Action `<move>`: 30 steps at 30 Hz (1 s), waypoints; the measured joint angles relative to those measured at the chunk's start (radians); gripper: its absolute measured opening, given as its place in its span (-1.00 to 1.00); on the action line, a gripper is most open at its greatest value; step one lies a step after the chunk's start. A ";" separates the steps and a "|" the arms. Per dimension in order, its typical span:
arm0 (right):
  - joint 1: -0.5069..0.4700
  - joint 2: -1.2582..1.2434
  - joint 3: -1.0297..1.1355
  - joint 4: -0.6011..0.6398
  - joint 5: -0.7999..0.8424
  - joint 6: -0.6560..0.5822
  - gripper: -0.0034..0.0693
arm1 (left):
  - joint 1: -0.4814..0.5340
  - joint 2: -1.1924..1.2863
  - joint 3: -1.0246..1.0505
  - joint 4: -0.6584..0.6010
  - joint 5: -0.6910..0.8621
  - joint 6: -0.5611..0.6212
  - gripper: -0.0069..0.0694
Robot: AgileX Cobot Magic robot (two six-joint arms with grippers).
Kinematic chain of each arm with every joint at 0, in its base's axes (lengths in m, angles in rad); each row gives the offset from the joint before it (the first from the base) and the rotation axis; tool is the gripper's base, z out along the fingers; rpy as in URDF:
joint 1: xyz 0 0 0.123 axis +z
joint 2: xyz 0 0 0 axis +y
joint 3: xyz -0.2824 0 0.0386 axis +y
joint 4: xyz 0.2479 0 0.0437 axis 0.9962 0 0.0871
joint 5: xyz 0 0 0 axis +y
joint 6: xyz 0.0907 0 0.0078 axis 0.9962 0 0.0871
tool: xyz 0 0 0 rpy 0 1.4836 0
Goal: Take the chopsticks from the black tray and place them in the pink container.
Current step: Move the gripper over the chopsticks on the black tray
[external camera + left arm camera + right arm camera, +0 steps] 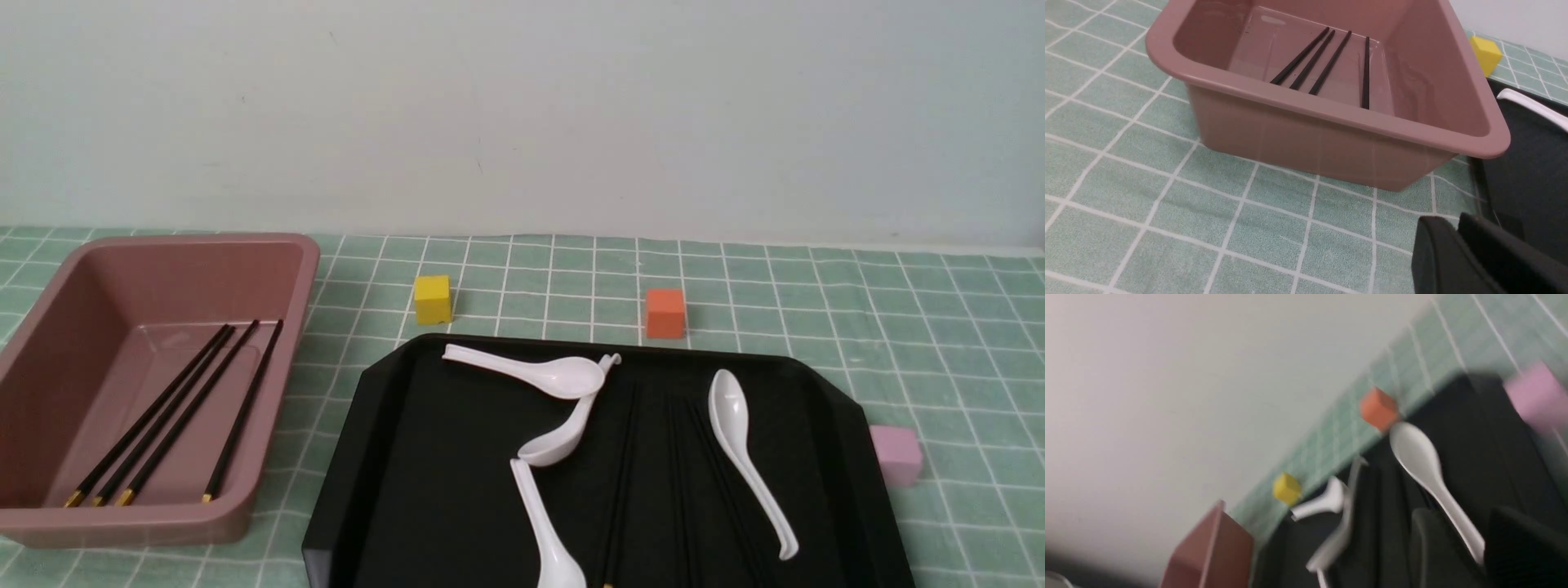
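We judge the job to be partly done: four chopsticks (175, 412) already lie on the floor of the pink container (204, 239), slanted roughly side by side with their gold ends toward the robot. It stands on the left of the surface (816, 294), just beside the black tray (424, 457). More chopsticks (622, 474) are left in the tray, lying lengthwise near its middle. They are black on glossy black, so we cannot count them with any confidence. Four white spoons (747, 453) share the tray. Three are clustered just left of the sticks, one stretches along their right side, and the nearest spoon lies close against them, so we think a grasp there risks catching a spoon handle. Behind the tray sit a yellow cube (432, 299) and an orange cube (665, 313), and a pale pink cube (896, 454) rests by the tray's right edge; none of them lies between tray and container. Neither arm shows in the front view. The left hand (1458, 222) hangs low by the container's near corner, its fingers seemingly pressed together with nothing between them. The right hand (1466, 522), blurred in its own view, looks spread apart and empty on the near side of the tray's right-hand spoon.
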 joint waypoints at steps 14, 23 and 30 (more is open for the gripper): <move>0.033 1.000 -0.599 -0.303 0.678 -0.257 -0.82 | 0.000 0.000 0.000 0.000 0.000 0.000 -0.57; 0.499 1.459 -0.758 -0.239 0.515 -0.074 -0.55 | 0.000 0.000 0.000 0.001 0.000 0.000 -0.55; 0.742 1.784 -1.097 -0.706 0.636 0.423 -0.20 | 0.000 0.000 0.000 0.001 0.000 0.000 -0.55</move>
